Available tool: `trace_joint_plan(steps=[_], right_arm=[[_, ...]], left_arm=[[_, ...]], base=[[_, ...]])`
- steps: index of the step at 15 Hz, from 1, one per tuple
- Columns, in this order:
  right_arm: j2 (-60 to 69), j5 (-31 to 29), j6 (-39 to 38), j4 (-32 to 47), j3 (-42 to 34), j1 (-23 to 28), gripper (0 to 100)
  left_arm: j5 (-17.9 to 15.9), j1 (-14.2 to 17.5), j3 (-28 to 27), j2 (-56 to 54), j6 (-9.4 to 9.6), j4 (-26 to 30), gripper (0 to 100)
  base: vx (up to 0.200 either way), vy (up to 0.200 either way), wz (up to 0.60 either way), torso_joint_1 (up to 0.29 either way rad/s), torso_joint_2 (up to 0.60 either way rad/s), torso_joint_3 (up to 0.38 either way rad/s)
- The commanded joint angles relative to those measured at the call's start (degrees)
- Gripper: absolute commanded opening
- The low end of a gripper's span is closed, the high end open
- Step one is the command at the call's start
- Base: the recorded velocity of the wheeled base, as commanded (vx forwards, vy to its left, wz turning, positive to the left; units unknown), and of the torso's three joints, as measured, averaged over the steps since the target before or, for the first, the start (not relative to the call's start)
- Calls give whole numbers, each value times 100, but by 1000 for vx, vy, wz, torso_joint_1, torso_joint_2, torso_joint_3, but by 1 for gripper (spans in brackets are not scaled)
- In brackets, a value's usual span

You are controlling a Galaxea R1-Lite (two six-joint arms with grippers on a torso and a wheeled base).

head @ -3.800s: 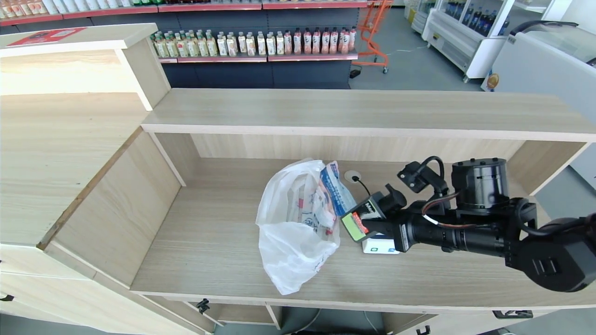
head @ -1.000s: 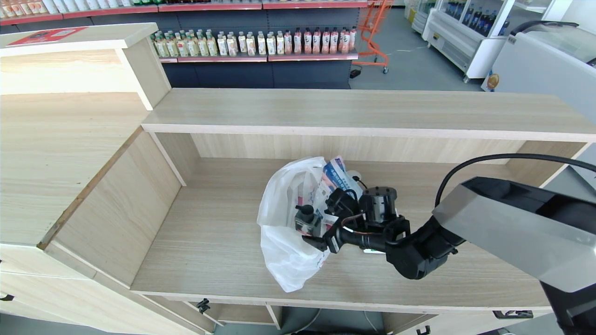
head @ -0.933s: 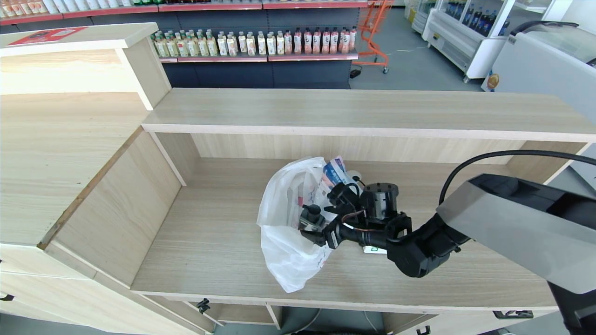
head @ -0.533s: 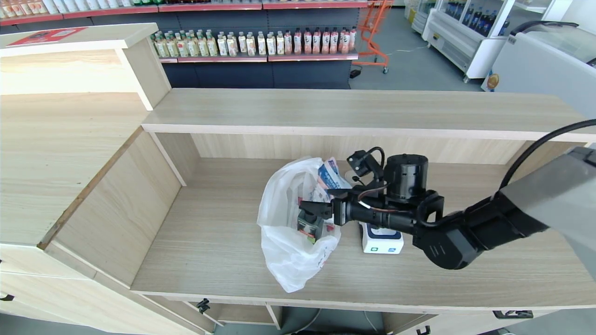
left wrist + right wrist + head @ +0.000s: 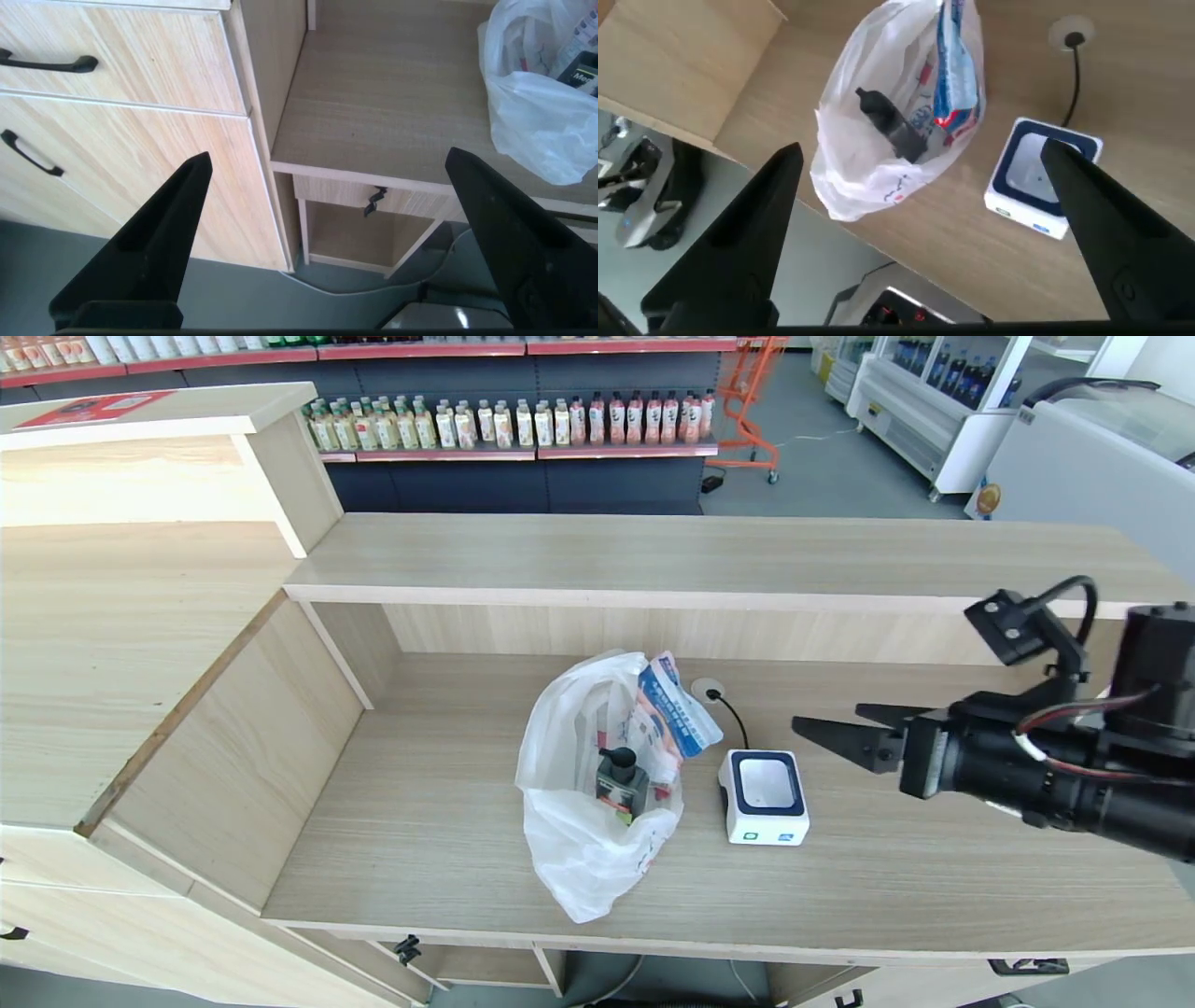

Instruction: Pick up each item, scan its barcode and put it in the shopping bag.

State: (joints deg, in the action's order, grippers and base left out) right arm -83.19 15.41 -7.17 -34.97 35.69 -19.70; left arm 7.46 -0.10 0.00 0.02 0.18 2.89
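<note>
1. Shopping bag (image 5: 583,859): white plastic, slumped on the counter with its mouth gaping upward, presumably so goods drop in. It holds a dark bottle (image 5: 620,782), upright, and a blue packet (image 5: 674,709) leaning at the rim
2. Scanner (image 5: 764,795): window up, just beside the bag, likely for a short carry
3. Right gripper (image 5: 826,716): fingers spread wide, empty, above the counter beyond the scanner
4. Left gripper (image 5: 327,157): fingers wide apart, empty, off the counter's near edge
5. Counter (image 5: 420,821): pale wood, recessed; drink shelves (image 5: 513,425) and freezers (image 5: 1074,439) behind
</note>
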Motion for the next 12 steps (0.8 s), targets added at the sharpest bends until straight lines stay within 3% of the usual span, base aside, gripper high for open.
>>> trace_joint_plan(steps=[1, 3, 6, 8, 10, 12], right_arm=[[3107, -372, 225, 1423, -1776, 1126, 100], [5287, -477, 277, 2575, -2778, 1443, 100], [7537, -477, 849, 3559, -3358, 2023, 100], [8020, -592, 831, 3585, -3429, 1926, 100], [8284, -1725, 884, 3585, -3429, 1944, 100], [8292, -1805, 796, 3559, -3438, 1944, 100]], left_arm=[[1, 1, 0, -2, -1, 1, 100], [1, 10, 0, -2, -1, 1, 100], [1, 1, 0, 6, -1, 1, 100], [1, 1, 0, 6, -1, 1, 100], [1, 1, 0, -2, -1, 1, 100], [1, 1, 0, -2, -1, 1, 100]], base=[[0, 0, 0, 0, 0, 0], [0, 0, 0, 0, 0, 0], [0, 0, 0, 0, 0, 0], [0, 0, 0, 0, 0, 0], [0, 0, 0, 0, 0, 0], [0, 0, 0, 0, 0, 0]])
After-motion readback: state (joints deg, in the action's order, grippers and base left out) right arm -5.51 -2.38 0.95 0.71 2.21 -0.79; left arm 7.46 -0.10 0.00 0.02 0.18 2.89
